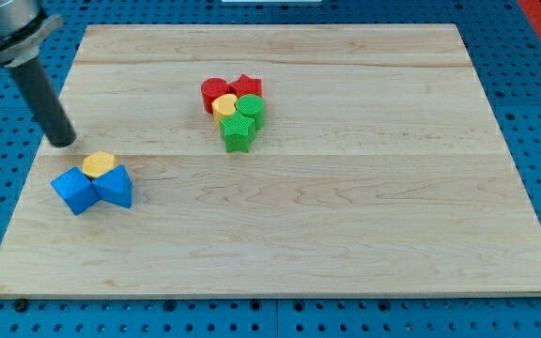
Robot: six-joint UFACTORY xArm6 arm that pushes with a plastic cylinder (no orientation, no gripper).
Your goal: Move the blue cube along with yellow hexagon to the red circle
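The blue cube (74,190) lies near the view's left edge of the wooden board (346,225). The yellow hexagon (99,164) touches its upper right side. A blue triangular block (115,186) touches both from the right. The red circle (215,93) sits in a cluster at the view's upper middle. My tip (62,142) stands just above and left of the yellow hexagon, a small gap away from it.
The cluster around the red circle holds a red star (247,86), a small yellow block (225,104), a green circle (251,107) and a green star (238,134). A blue perforated table surrounds the board.
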